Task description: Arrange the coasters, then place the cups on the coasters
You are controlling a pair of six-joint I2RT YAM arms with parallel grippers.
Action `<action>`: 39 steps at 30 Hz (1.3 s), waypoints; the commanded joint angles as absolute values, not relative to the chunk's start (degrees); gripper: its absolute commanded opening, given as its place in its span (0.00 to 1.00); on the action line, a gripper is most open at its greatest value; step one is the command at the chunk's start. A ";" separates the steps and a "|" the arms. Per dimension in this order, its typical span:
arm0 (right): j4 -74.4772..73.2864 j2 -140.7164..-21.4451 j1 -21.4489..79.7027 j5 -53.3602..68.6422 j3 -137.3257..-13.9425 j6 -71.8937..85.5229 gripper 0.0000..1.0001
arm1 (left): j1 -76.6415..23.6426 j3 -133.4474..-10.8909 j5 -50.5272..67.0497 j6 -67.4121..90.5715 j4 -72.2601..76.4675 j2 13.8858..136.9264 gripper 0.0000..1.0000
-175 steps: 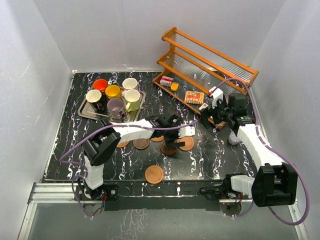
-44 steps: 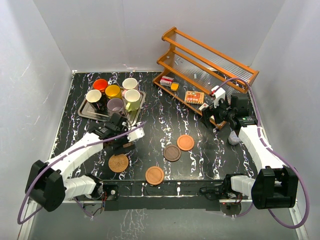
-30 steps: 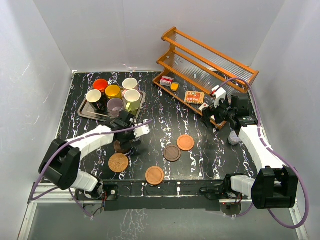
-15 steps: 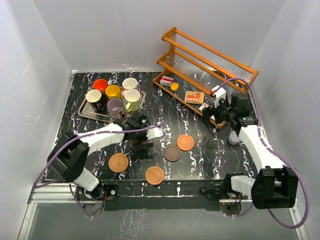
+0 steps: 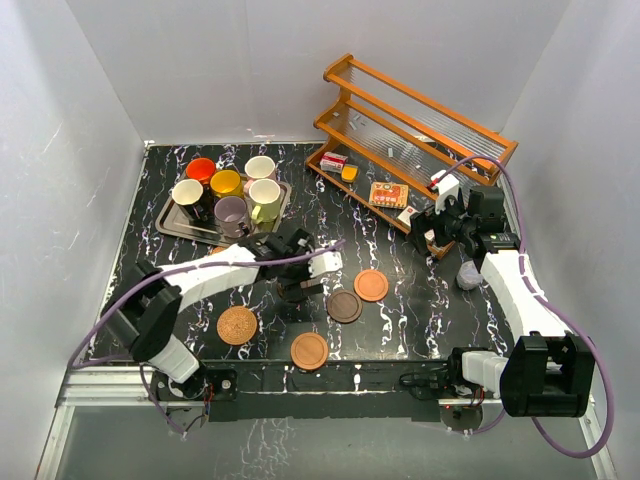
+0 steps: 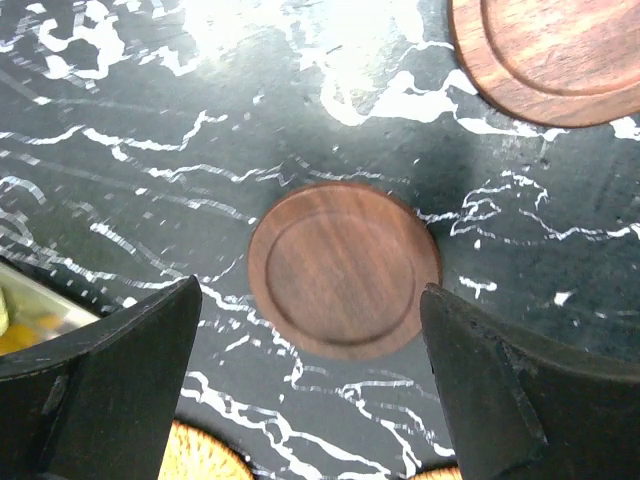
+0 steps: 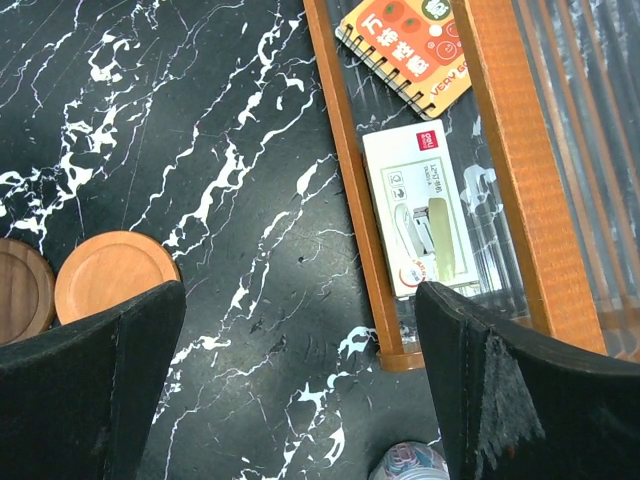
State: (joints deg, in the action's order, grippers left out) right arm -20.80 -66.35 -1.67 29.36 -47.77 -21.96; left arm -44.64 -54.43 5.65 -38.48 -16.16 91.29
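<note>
Six cups [image 5: 232, 212] stand on a steel tray [image 5: 170, 226] at the back left. Four coasters show from above: woven tan [image 5: 237, 325], orange-brown [image 5: 309, 350], dark brown [image 5: 345, 306], orange-brown [image 5: 371, 285]. My left gripper [image 5: 303, 285] hovers open mid-table, left of the dark brown one. In the left wrist view a dark brown coaster [image 6: 343, 268] lies flat beyond the open left gripper [image 6: 310, 300], with another wooden coaster [image 6: 555, 50] at the upper right and a woven edge [image 6: 200, 462] below. My right gripper [image 5: 432, 238] [image 7: 295, 300] is open and empty by the rack.
A wooden two-tier rack [image 5: 420, 120] fills the back right, holding a notebook [image 7: 410, 45] and a white box [image 7: 420, 205]; its lower rail [image 7: 355, 200] is close to my right fingers. A small grey cup [image 5: 467, 272] stands beside the right arm. White walls enclose the table.
The left arm has swept right, from beside the tray to mid-table, jaws wide throughout. Since the oldest frame the clustered coasters have been spread out. The right gripper has shifted slightly.
</note>
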 commanded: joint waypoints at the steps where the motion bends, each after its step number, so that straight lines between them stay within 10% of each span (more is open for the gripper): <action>1: -18.29 -65.74 -1.85 30.19 -48.17 -21.80 0.98 | -40.18 -53.97 10.82 -35.58 -19.28 82.47 0.90; 18: -18.46 -65.31 -1.85 31.20 -48.32 -21.80 0.98 | -18.87 -45.01 -6.05 -35.83 -17.18 70.19 0.90; 39: -18.54 -65.35 -1.85 30.94 -48.25 -21.88 0.98 | -10.00 -40.44 -5.99 -39.89 -2.54 83.51 0.91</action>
State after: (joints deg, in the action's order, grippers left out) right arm -20.80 -66.37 -1.65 30.39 -47.77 -21.98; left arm -10.22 -41.39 -7.33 -39.27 -4.16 83.11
